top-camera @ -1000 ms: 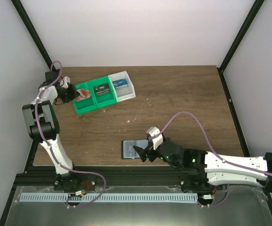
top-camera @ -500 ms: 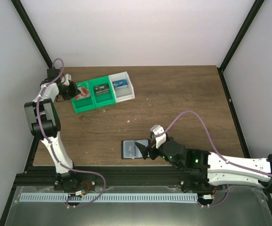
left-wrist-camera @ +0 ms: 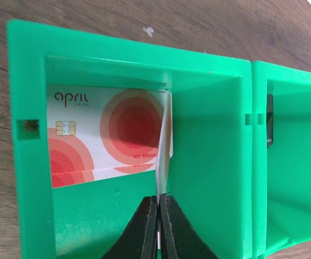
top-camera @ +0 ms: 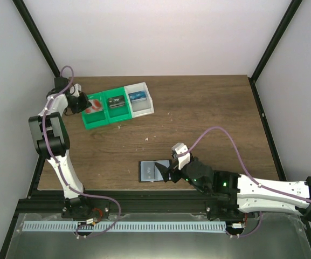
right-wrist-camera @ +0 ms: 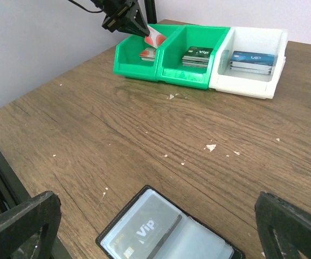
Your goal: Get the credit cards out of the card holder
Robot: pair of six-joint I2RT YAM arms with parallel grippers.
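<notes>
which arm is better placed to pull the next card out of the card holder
Right. The right gripper hangs open over the card holder, where a vip card shows in a pocket. The left gripper is far off over the green bin, shut on a red-and-white card.

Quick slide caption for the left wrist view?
Left gripper pinches one credit card on edge over the green tray's end compartment, where a red-circled card lies flat.

Cards [left-wrist-camera: 117,129] white w/ red rings; tray [left-wrist-camera: 209,140] green.
</notes>
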